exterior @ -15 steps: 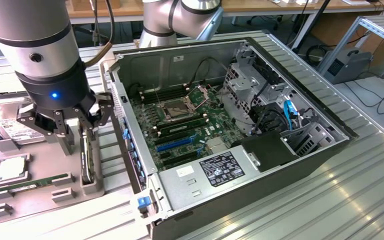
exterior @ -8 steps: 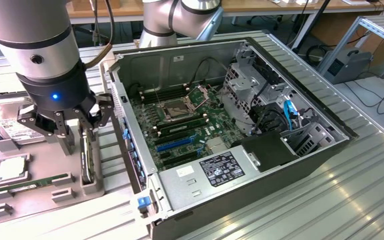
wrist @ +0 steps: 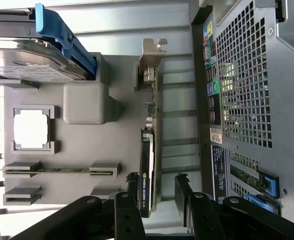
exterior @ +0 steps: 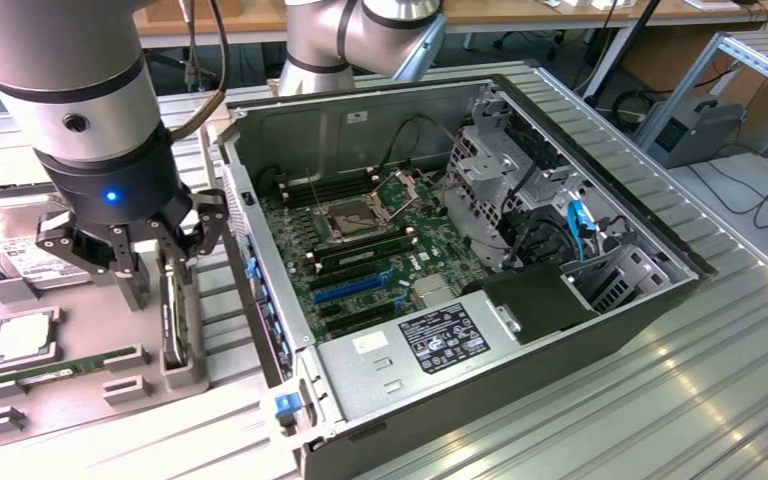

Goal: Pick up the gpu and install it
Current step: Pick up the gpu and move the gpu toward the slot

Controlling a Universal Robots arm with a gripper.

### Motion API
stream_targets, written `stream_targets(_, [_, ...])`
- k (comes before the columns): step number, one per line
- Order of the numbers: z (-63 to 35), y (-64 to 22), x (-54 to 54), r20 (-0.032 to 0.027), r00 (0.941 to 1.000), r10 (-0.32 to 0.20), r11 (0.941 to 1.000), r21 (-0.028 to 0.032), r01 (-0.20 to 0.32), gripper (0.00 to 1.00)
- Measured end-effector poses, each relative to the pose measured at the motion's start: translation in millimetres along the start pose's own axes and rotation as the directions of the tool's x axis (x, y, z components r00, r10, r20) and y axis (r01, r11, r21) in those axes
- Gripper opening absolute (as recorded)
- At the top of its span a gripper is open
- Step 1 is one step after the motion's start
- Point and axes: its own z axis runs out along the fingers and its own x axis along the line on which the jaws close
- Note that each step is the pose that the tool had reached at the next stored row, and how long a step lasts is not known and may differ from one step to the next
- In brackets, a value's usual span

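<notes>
The gpu [wrist: 148,155] is a slim black card standing on edge in a slot of the grey parts tray [wrist: 122,90], with its pale metal bracket [wrist: 150,60] at the far end. In the exterior view the gpu [exterior: 168,325] sits along the tray's side nearest the computer case. My gripper [wrist: 157,189] hangs just above the card's near end, open, one finger on each side of it and neither pad touching. From outside, the gripper [exterior: 155,285] stands over the tray, close to the case wall.
The open computer case [exterior: 491,250] lies at the exterior view's right, its motherboard with blue expansion slots [exterior: 351,287] exposed. On the tray [exterior: 91,400] are a silver hard drive [exterior: 17,250], a processor [exterior: 21,340] and a green memory stick [exterior: 57,368].
</notes>
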Motion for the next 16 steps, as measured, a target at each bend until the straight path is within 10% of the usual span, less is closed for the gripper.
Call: stream_targets(16, [5.6,0.0,0.2,0.0,1.0,0.0,1.0,0.0006,0.0,0.42])
